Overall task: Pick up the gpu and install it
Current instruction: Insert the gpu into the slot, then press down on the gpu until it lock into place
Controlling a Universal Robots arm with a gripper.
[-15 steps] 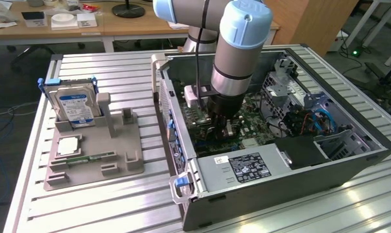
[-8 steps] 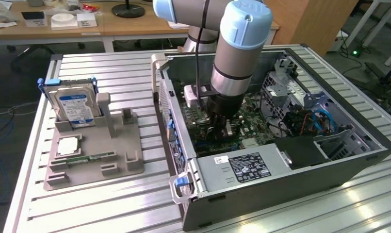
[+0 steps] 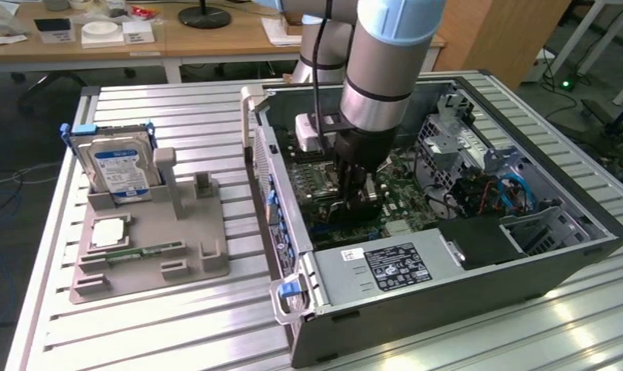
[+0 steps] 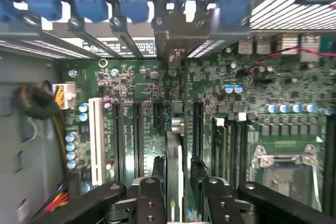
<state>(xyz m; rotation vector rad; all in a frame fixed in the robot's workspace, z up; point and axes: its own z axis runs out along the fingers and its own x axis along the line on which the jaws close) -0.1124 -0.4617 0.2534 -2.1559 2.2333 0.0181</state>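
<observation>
The gpu (image 4: 174, 156) stands on edge on the green motherboard (image 4: 142, 93), in line with the row of long black expansion slots. Its pale metal end bracket (image 4: 169, 40) reaches the case's rear slot openings. My gripper (image 4: 177, 182) straddles the card from above, one black finger (image 4: 156, 171) on each side. A narrow dark gap shows between the card and the fingers, so the jaws stand open around it. In the exterior view my gripper (image 3: 355, 205) is lowered deep into the open computer case (image 3: 559, 263), just over the board.
A grey fixture (image 3: 151, 247) on the slatted table holds a silver hard drive (image 3: 120, 170), a processor chip (image 3: 107, 232) and a green memory stick (image 3: 136, 253). Inside the case are the power supply (image 3: 394, 267), drive cages (image 3: 466, 147) and the processor socket (image 4: 286, 166).
</observation>
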